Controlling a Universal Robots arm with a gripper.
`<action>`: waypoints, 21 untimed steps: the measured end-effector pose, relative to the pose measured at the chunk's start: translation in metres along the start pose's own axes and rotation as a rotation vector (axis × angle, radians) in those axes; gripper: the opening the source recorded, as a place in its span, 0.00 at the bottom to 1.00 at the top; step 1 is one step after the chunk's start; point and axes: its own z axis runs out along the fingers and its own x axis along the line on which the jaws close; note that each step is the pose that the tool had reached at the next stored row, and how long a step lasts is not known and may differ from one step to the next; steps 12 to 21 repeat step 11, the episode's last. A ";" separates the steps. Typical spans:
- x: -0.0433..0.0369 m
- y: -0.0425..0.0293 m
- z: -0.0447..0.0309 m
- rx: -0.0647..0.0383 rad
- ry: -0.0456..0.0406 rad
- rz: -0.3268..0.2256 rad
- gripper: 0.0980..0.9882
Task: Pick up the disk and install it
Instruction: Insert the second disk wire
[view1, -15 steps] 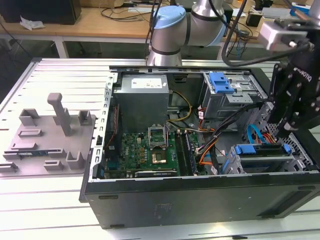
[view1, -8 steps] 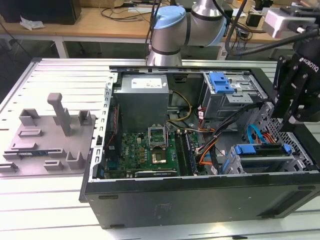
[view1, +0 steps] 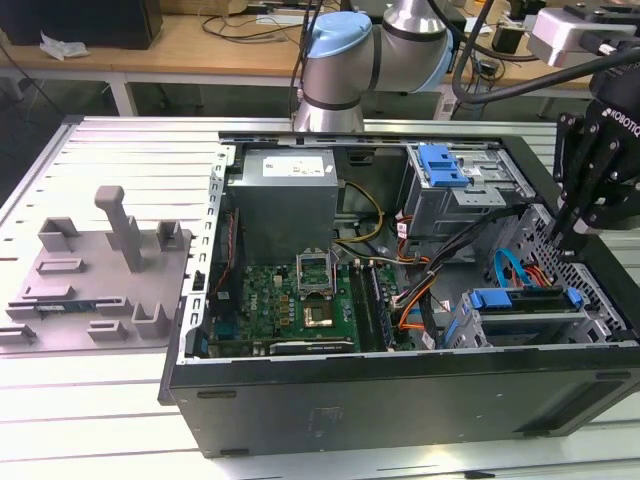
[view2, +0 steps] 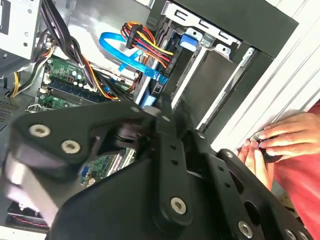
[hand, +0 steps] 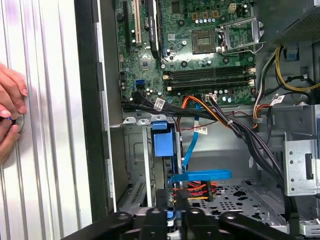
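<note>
1. Disk (view1: 525, 300) and all, the open computer case (view1: 400, 400) is the biggest thing here. It lies on its side on a ribbed metal table (view1: 100, 140), with its board and wiring showing.
2. The robot arm (view1: 340, 60) reaches in from behind the case and bends over to the exterior view's right.
3. A grey holder tray (view1: 90, 270) lies on the table at the exterior view's left, well apart from the arm.
4. The gripper (view1: 562, 238) hangs over the case's corner at the exterior view's right, just above the drive cage. Its fingers are partly open and I see nothing held between them.
5. The disk lies in that cage, its blue frame lined up with the cage, so the placing looks done. I can't tell whether it is fully pushed home.
6. A flat blue cable (hand: 200, 175) loops just beside the cage.
7. A person's hand (hand: 10, 115) rests on the table outside the case.
</note>
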 end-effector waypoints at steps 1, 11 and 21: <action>0.0000 0.0000 0.0000 0.000 0.0000 0.000 0.06; -0.0002 0.0000 0.0001 0.000 -0.0001 0.000 0.01; -0.0002 0.0000 0.0001 0.000 -0.0001 0.000 0.01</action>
